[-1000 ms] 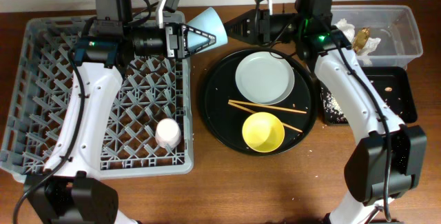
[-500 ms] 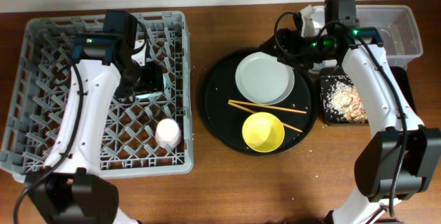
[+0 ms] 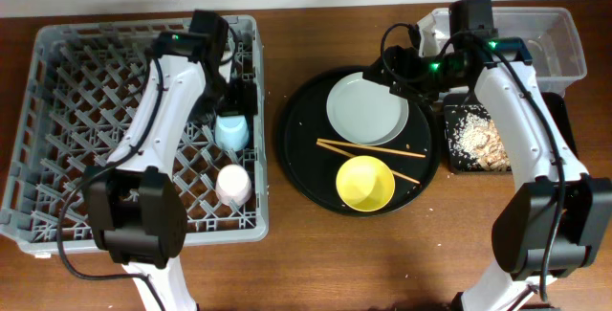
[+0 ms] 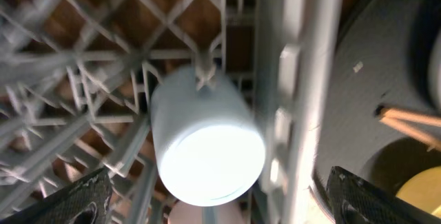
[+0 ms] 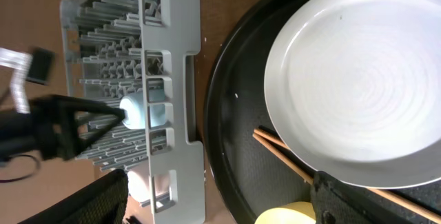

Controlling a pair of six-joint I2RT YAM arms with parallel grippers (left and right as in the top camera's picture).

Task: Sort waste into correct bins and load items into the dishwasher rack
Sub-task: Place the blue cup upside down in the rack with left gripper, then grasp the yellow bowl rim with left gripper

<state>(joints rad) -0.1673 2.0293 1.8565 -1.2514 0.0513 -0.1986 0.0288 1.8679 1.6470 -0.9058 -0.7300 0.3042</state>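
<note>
The rack [image 3: 57, 110] is grey plastic, a square basket with a criss-cross floor of thin upright pegs, filling the left half of the overhead view. Two cups sit in it near its right wall. The pale blue cup [image 4: 207, 145], smooth and round, lies among the pegs. The white cup [image 3: 233, 185] lies just below it in the picture, apart from it.

The left gripper [image 4: 224, 200] hangs over the blue cup. Its black textured fingers [image 4: 79, 200] are spread wide at the bottom corners of the wrist view, well clear of the cup's sides.

On the brown wooden table [image 3: 382, 263], centre frame, lies one round black tray [image 3: 296, 144]. It carries one flat, pale grey plate [image 3: 367, 108] at the top, one glossy yellow bowl [image 3: 364, 182] at the bottom, and two thin wooden chopsticks [image 3: 368, 148] lying slanted between them. A few crumbs dot the tray.

The right gripper [image 5: 231, 203] hovers over the tray's upper edge beside the plate. Its fingers are spread wide and hold nothing.

Two bins stand at the right. The clear bin [image 3: 574, 53] is in the upper right corner. Below it is a black bin [image 3: 457, 165] holding pale food scraps [image 3: 475, 139]. The right arm crosses over both and hides part of each.
</note>
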